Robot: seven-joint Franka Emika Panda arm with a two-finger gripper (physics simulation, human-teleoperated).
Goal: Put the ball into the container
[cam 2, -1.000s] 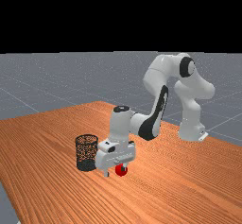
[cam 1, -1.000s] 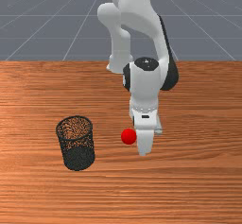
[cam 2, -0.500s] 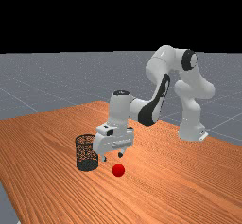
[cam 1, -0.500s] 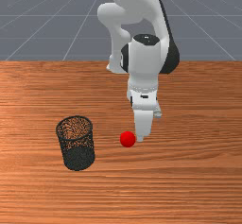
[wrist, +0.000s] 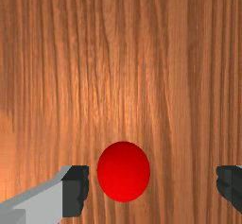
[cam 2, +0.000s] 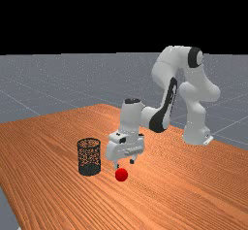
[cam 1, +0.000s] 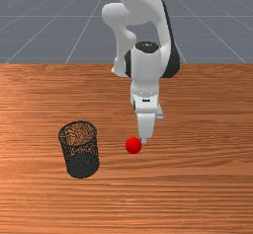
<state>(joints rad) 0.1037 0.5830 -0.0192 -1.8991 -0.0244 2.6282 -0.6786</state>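
Red ball (cam 1: 133, 145) on orange-brown wood (cam 1: 197, 188), claw (cam 2: 124, 164) above it – wide open, mesh container (cam 1: 82, 166) apart

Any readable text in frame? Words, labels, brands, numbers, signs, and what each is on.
No readable text.
Ball: plain red, none.
Container: black mesh, none.
Table: wood grain, no lettering.
Gripper: small dark patches on its white housing, too small to tell if any is lettering.
Arm: no legible label, brand or number on its white and black parts.
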